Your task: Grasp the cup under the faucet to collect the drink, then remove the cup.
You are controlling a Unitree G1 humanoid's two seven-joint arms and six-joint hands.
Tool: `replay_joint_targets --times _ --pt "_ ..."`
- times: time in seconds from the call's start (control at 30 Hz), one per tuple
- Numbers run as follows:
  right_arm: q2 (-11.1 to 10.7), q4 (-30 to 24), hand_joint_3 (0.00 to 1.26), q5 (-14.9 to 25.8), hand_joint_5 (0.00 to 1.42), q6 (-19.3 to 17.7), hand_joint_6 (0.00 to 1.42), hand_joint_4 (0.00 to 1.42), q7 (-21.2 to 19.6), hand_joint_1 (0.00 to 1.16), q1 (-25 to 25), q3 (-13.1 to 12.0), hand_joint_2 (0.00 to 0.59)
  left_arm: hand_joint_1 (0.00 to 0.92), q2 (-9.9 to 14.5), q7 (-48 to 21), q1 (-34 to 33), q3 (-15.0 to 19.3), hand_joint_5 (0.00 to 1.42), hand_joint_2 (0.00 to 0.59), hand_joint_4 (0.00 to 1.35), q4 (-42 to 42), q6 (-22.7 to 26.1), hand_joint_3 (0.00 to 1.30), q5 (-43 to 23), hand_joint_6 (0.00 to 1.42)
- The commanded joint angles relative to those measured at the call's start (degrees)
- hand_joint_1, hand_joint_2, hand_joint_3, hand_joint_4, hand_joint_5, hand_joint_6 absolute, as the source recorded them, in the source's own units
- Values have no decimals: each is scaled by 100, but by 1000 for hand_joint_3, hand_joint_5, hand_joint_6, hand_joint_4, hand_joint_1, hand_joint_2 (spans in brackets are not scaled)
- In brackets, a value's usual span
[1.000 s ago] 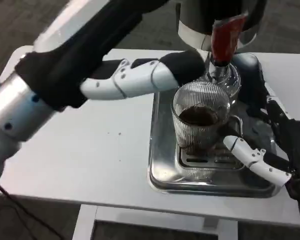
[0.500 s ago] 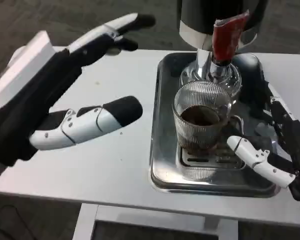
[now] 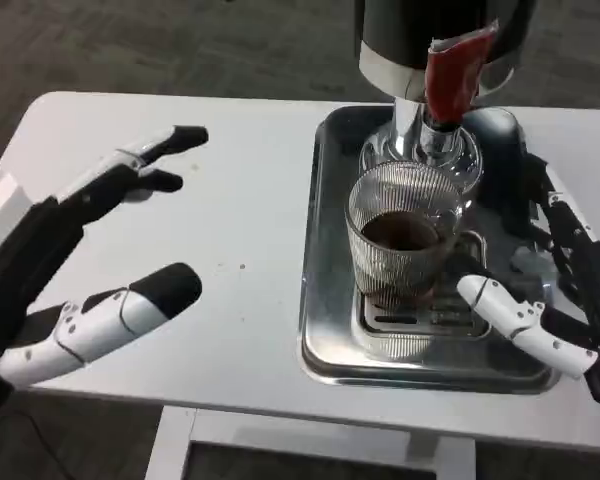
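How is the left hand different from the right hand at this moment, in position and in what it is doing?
The left hand hangs over the bare white table, far from the cup; the right hand is over the metal tray, at the cup's handle side. The left hand's fingers are spread and hold nothing; the right hand's white finger reaches toward the cup's base, though whether it grips is unclear. Both have white and black fingers.
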Motion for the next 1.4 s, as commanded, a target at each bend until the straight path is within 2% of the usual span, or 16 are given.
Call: replay_joint_targets --times 0.03,0.33,0.47,0.9,1.4 --pt "3 -24 25 77 159 -141 271 35 -40 545 120 -9 245 0 18 121 201 -65 224 89 104 294 -166 161 267 228" --pt "0 92 6 177 87 -371 185 24 -45 540 189 68 240 0 56 101 331 -309 198 89 87 564 -211 148 440 209" --pt "35 194 22 136 75 -534 123 31 -144 533 164 139 238 0 61 97 466 -311 197 87 85 548 -214 145 450 208" --pt "163 846 0 139 54 -997 95 11 -390 542 -159 449 222 0 103 62 715 -281 197 86 93 385 -158 153 426 196" --pt "444 1381 0 81 2 -919 89 0 -585 559 -601 674 213 0 235 20 771 -302 197 86 94 329 -50 153 420 193"
